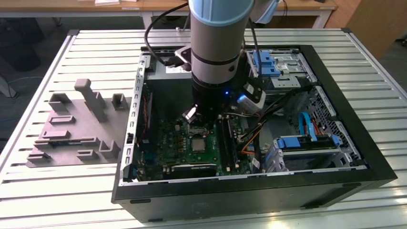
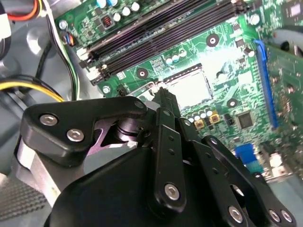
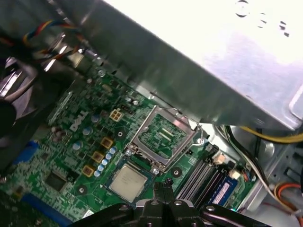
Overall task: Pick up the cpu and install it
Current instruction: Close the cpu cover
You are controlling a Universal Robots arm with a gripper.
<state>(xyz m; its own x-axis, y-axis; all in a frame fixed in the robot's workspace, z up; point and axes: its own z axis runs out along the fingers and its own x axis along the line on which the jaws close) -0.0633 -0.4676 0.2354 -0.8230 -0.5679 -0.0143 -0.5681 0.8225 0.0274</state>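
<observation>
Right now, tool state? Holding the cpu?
Tool: shut, holding nothing. The cpu lies in the socket just beyond its tips.

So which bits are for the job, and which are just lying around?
For the job: cpu, socket frame, gripper.
Just lying about: grey tray, memory slots, yellow cable.
</observation>
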